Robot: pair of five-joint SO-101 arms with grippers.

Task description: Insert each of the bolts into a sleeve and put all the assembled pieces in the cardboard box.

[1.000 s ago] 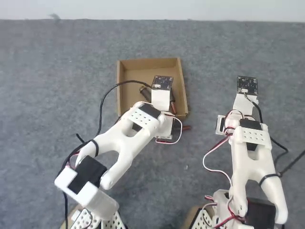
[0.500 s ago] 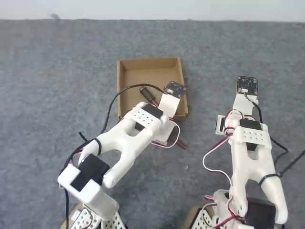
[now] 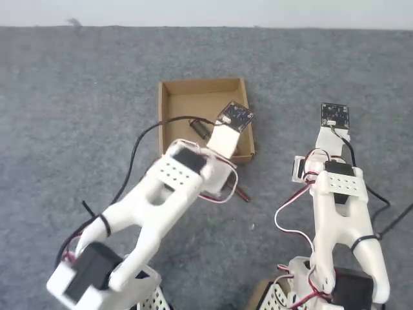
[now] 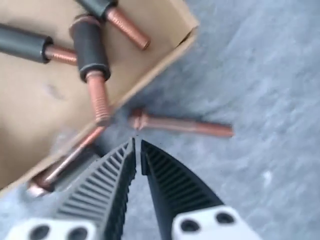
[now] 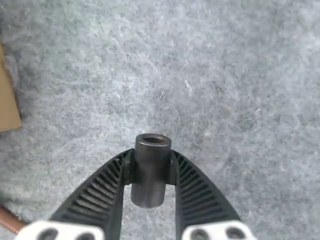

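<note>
Three assembled pieces lie in the cardboard box (image 3: 169, 103): black sleeves with copper bolts through them, one (image 4: 91, 50) in the middle, one (image 4: 25, 43) beside it and one (image 4: 111, 10) farther off. A loose copper bolt (image 4: 180, 125) rests on the carpet just outside the box's corner, and it is also visible from above (image 3: 242, 193). A second loose bolt (image 4: 65, 162) lies along the box wall. My left gripper (image 4: 137, 145) is shut and empty, its tips just short of the first bolt. My right gripper (image 5: 151, 152) is shut on an upright black sleeve (image 5: 150, 185).
Grey carpet covers the whole table. The left arm (image 3: 174, 187) stretches across the near side of the box; the right arm (image 3: 339, 187) stands to the right of it. A box corner (image 5: 7, 100) and a copper bolt end (image 5: 9, 220) show beside the right gripper.
The left arm's wrist has risen a little and turned. Its elbow has dropped toward the near left. The right arm has stayed still.
</note>
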